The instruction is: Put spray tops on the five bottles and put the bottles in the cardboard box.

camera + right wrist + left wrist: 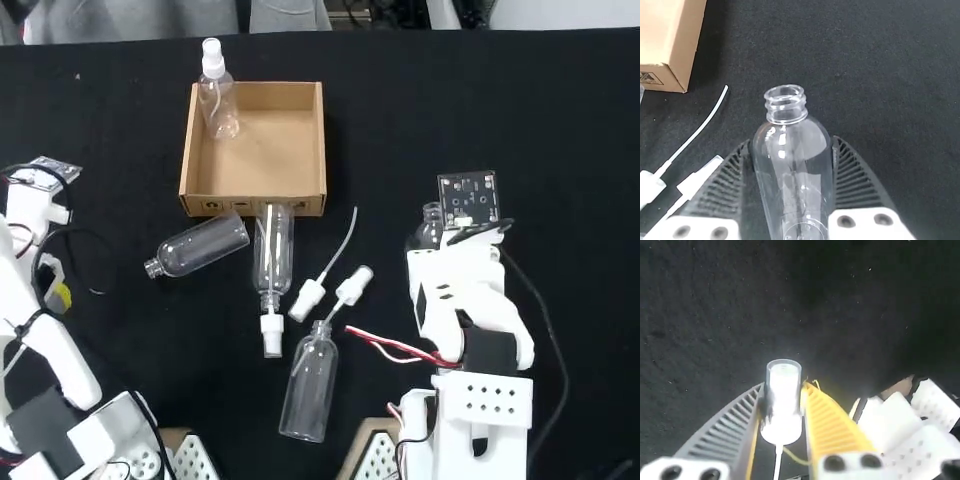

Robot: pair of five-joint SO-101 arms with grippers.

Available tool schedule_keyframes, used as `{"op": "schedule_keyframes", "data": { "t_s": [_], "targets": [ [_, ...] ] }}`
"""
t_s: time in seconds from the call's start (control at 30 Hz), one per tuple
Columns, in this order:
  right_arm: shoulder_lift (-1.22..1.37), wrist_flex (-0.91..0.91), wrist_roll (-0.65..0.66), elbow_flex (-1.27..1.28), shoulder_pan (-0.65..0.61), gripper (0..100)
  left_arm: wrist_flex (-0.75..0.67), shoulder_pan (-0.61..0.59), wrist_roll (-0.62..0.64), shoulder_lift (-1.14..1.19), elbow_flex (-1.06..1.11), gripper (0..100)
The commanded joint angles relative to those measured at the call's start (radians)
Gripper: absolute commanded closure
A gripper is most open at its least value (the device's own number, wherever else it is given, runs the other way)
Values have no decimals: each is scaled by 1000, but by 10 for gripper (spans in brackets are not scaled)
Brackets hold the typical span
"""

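Left wrist view, gripper pinching spray top

The high view looks steeply down on the black table, taking in the cardboard box, with the arms at the frame's lower edge. The left wrist view sits close behind the left gripper, facing past a held spray top. The right wrist view looks likewise past the right gripper and its bottle, sharing the box corner and loose spray tops with the high view
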Motion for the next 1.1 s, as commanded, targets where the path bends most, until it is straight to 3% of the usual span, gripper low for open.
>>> {"op": "schedule_keyframes", "data": {
  "t_s": [0.0, 0.23, 0.6, 0.9, 1.07],
  "targets": [
    [-24, -28, 2, -4, 28, 931, 9, 30, 66, -17, -62, 971],
    [-24, -26, 2, -4, 28, 931, -89, 91, 253, -29, -64, 971],
    [-24, -26, 2, -4, 28, 931, -157, 170, 483, -233, -22, 971],
    [-24, -26, 2, -4, 28, 931, -169, 191, 600, -282, -18, 971],
    [-24, -26, 2, -4, 28, 931, -169, 260, 677, -318, -12, 971]
  ]
}}
